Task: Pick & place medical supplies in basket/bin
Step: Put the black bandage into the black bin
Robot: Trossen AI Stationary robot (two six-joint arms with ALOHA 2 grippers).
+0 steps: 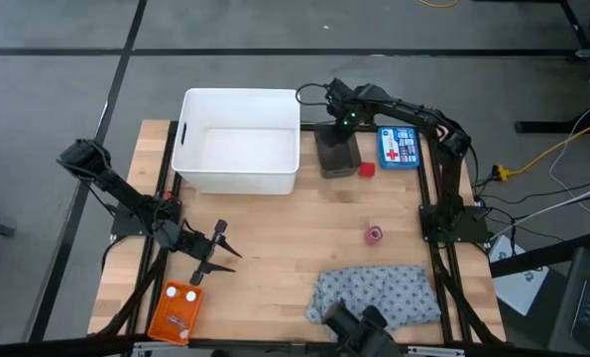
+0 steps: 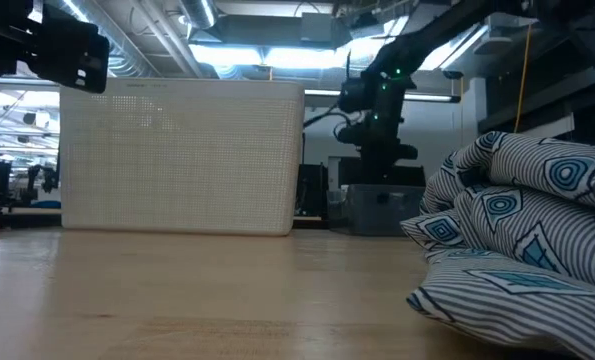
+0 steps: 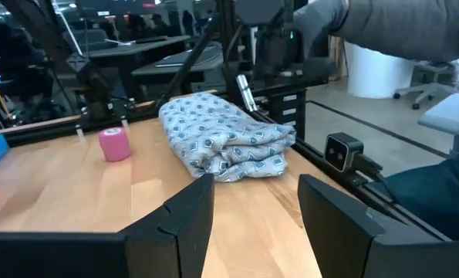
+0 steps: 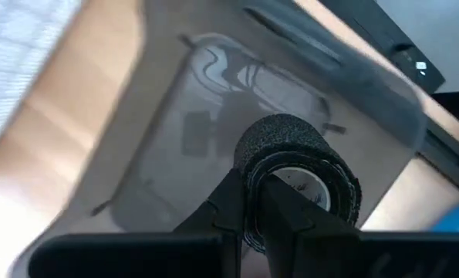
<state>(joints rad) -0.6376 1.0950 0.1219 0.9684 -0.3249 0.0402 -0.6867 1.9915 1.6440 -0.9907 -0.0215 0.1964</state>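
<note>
Over the grey bin at the tabletop's far edge, my right tool grips the dark roll; white tub beside it, red block near. Left tool part open, waiting by the orange basket.

Orange basket items too small (unidentifiable); cloth cropped.

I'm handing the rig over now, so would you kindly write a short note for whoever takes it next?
Right gripper: shut on the dark roll, held over the grey bin beside the white tub.
Left gripper: open, empty, near the orange basket.
On the table: pink roll, red block, blue first-aid pack, dotted cloth.
Done: dark roll picked.
Left: drop it, then place the rest.
</note>
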